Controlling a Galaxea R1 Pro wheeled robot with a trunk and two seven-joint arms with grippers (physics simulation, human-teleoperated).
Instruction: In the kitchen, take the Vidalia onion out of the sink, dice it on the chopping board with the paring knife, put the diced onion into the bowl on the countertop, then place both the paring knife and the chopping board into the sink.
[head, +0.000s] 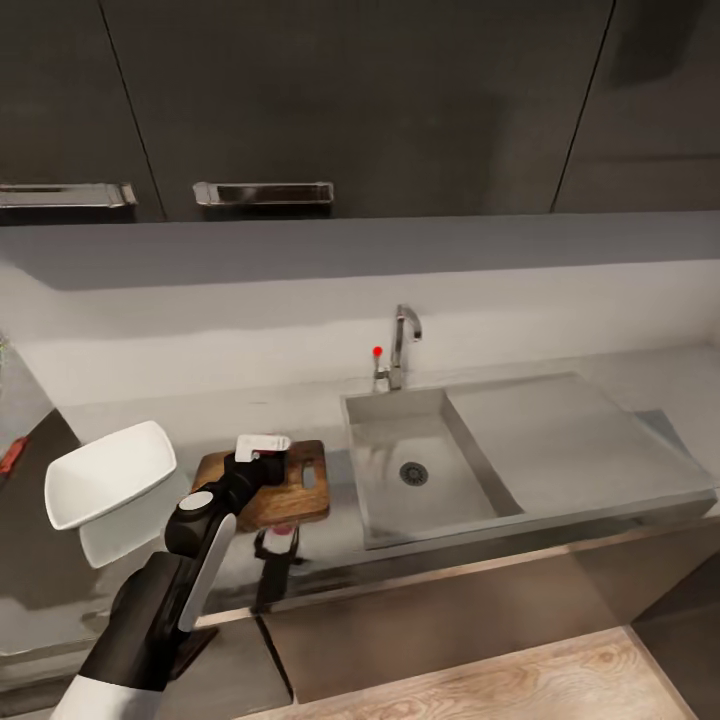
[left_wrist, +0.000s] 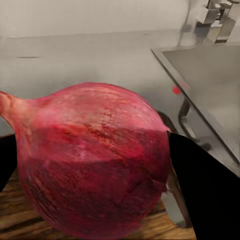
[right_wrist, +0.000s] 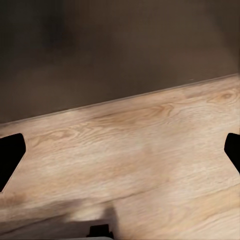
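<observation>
The Vidalia onion (left_wrist: 97, 160) is a round bulb with papery, streaked red-pink skin and a short stem nub at one side. It sits clamped between the 2 black fingers (left_wrist: 207, 192) of the left gripper (left_wrist: 100, 165), just over brown wood grain. From the head camera, the left gripper (head: 262, 447) hangs over the chopping board (head: 290, 490) — a dark-brown wooden rectangle with rounded corners and an oval slot near its sink end — but the onion itself is hidden there behind the gripper's white housing.

The board lies on the smooth, reflective grey countertop (head: 300, 415), just beside the sink (head: 600, 470). The sink is brushed grey steel: a rectangular basin with a round dark drain, a flat drainboard on the far side from the board, and a chrome tap (head: 403, 345) with a small red knob behind it. Nothing can be made out lying in the basin.

The bowl (head: 108, 475) is glossy white, shallow and squarish with rounded corners. It stands on the countertop near the board, on the side away from the sink, and its inside shows bare white.

The right gripper (right_wrist: 120, 150) has its 2 dark fingertips (right_wrist: 10, 155) spread wide with nothing between them, over pale wooden floor planks (right_wrist: 140, 150) with a soft grain.
</observation>
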